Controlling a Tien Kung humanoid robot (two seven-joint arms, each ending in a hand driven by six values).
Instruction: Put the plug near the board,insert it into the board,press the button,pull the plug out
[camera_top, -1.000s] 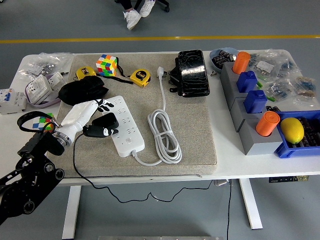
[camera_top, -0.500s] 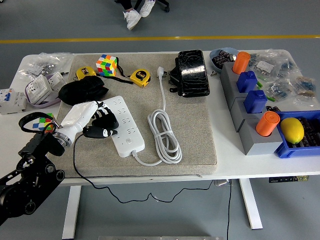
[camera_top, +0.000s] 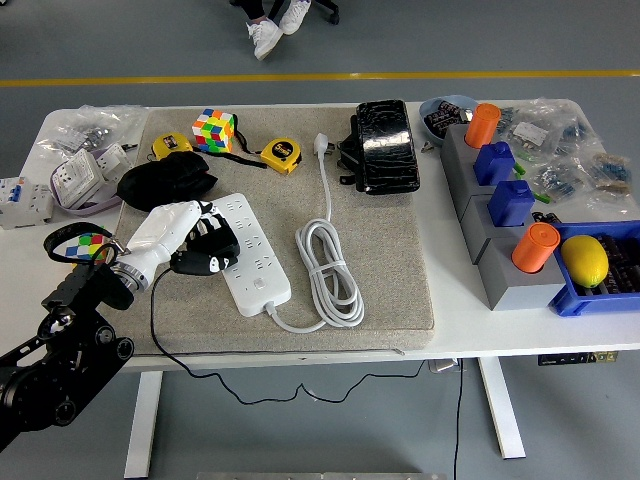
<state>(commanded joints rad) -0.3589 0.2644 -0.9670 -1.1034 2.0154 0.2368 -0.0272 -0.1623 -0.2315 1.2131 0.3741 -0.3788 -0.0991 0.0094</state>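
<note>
A white power strip (camera_top: 252, 252) lies slanted on the grey mat (camera_top: 380, 270), left of centre. Its own white cable (camera_top: 326, 268) is coiled to its right and ends in a white plug (camera_top: 321, 143) further back. My left hand (camera_top: 198, 246), white-backed with black fingers, is shut on a black plug (camera_top: 208, 264) at the strip's left edge, partly over the sockets. The fingers hide the prongs, so I cannot tell whether the plug is seated. A thin black cord (camera_top: 152, 320) runs from the plug over the table's front edge. No right arm shows.
A black pouch (camera_top: 165, 181), a colour cube (camera_top: 213, 130) and two yellow tape measures (camera_top: 280, 154) lie behind the strip. A black case (camera_top: 385, 146) sits at the mat's back. Grey blocks (camera_top: 500, 240) with orange and blue pieces and a blue bin (camera_top: 600, 295) fill the right.
My left hand has shifted slightly right and back, carrying the black plug further over the strip's left edge. Nothing else moved.
</note>
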